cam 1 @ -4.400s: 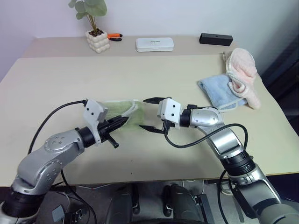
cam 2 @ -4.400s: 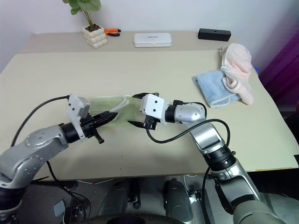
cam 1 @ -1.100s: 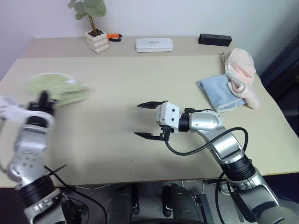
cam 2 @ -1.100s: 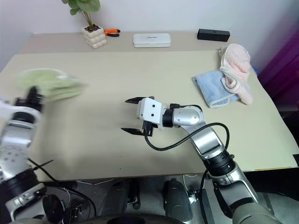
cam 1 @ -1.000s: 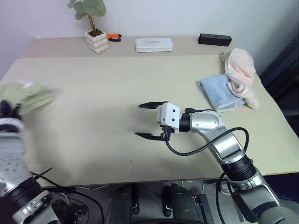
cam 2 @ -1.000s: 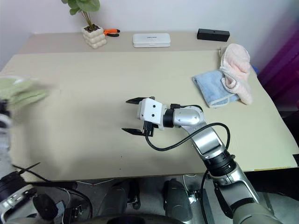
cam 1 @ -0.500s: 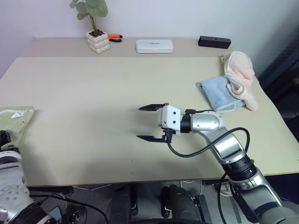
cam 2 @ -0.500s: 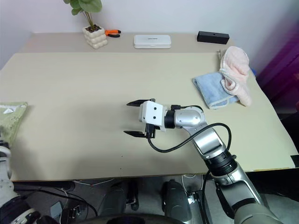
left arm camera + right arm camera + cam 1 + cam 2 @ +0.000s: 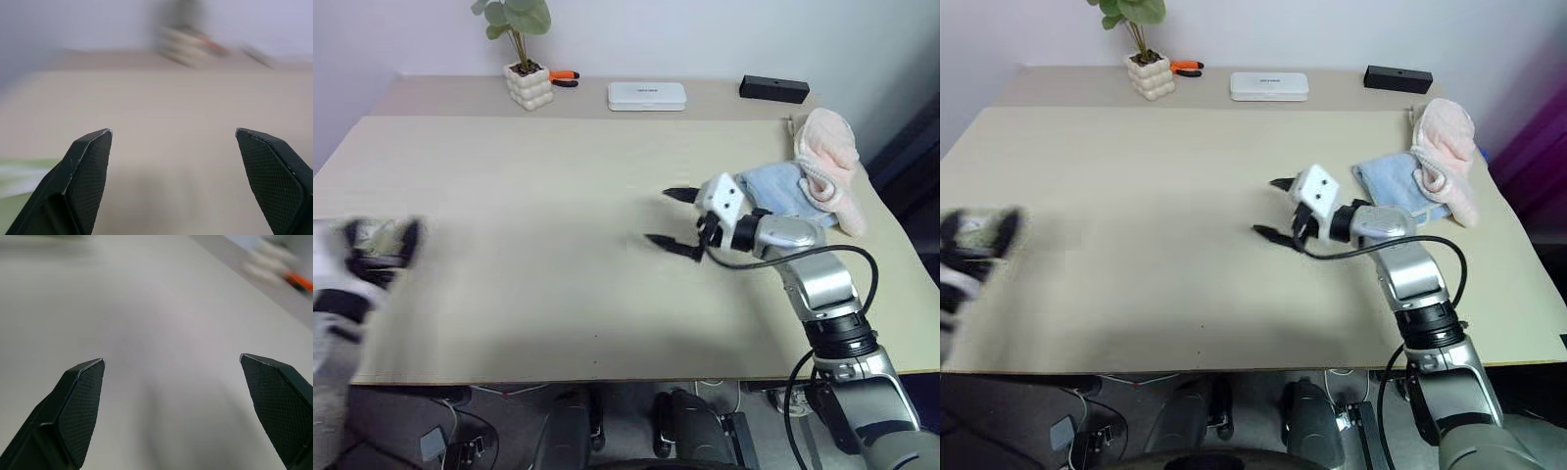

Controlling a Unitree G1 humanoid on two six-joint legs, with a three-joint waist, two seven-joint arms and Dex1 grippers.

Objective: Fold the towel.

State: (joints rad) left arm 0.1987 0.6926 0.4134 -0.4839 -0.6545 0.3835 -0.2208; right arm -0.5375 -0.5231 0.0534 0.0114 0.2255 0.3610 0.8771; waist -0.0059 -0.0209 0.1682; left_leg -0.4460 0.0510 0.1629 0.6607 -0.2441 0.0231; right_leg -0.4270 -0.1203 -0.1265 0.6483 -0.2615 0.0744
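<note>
The right jaws (image 9: 668, 217) stand wide apart with nothing between them, held over bare beige worktop (image 9: 538, 176) just beside the light blue cloth (image 9: 775, 186). The left jaws (image 9: 173, 142) are also spread and empty; in the head views they show as a blur at the worktop's left edge. The towel (image 9: 19, 171) lies there at that left edge, a strip of light green with a white border just beside one left finger (image 9: 85, 166); whether it touches the finger cannot be told. A pink fluffy cloth (image 9: 827, 162) lies partly on the blue one near the right edge. Along the far side, before a pale wall, stand a potted plant (image 9: 527, 59), orange-handled pliers (image 9: 565, 75), a flat white case (image 9: 647, 94) and a black box (image 9: 773, 88).
</note>
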